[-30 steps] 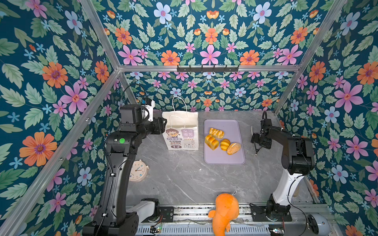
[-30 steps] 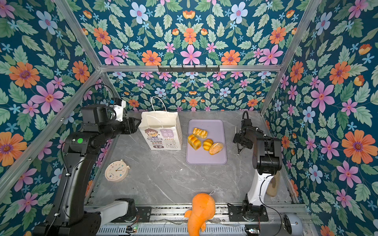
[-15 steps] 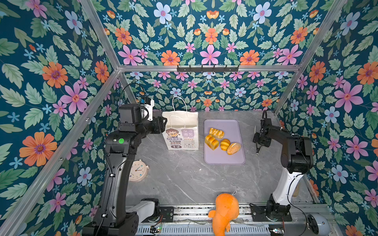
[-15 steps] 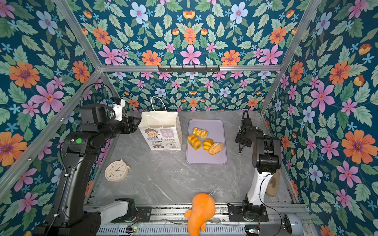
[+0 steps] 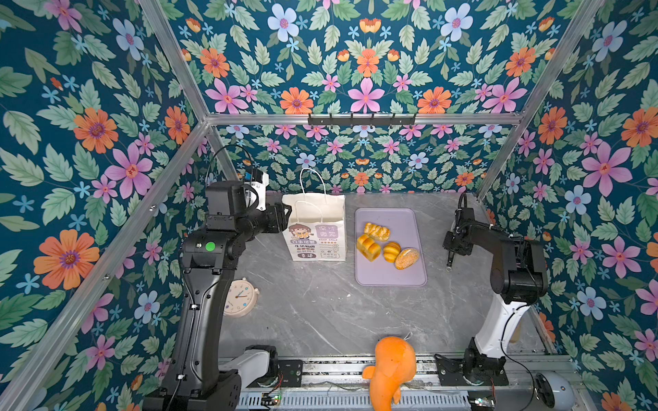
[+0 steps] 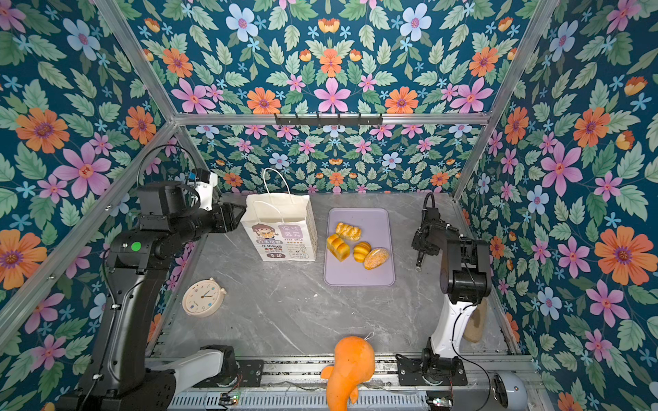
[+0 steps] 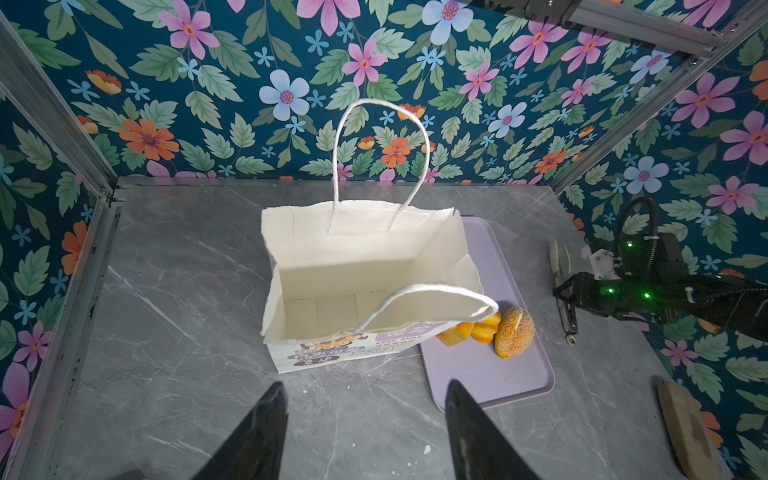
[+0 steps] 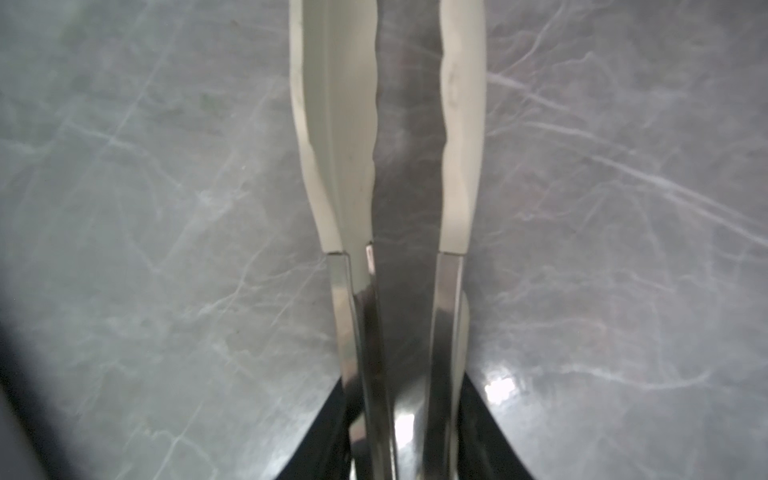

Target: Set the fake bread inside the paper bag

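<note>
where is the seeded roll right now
In a top view the seeded roll lies on the purple tray, right of the paper bag, beside the round bun.

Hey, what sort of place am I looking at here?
Likely a robot lab test booth, not a kitchen: two rail-mounted robot arms, floral-papered walls on an aluminium frame, and toy bread on a tray.

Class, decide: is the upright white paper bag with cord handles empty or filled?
Empty. The left wrist view into the white paper bag shows only its bare floor.
</note>
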You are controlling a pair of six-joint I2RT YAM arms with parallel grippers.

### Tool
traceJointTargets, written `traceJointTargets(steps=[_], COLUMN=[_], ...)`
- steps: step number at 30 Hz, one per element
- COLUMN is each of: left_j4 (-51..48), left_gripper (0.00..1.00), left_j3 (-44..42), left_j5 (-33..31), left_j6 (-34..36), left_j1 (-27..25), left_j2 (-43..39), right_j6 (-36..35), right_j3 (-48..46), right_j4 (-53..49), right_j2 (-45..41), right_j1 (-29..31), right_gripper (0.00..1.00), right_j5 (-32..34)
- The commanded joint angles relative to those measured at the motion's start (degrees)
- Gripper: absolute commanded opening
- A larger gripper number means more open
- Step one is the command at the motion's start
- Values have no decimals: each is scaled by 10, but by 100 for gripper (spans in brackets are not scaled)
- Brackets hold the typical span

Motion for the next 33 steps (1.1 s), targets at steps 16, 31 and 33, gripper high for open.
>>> traceJointTargets(steps=[16, 31, 33], left_j4=[81, 327, 333], left_gripper=[61, 55, 53], left_j3=[-30, -153, -156], left_j5=[70, 193, 196], left_j6=[2, 88, 122], left_j1=[-9, -116, -143], left_j2=[-39, -92, -89], right_j6=[12, 14, 19], right_j3=[-30, 63, 68], right_j4=[-60, -201, -210], right_j2=[-133, -335, -350], right_j1=[2, 135, 161], right_gripper=[24, 22, 21], right_j5=[-128, -360, -387])
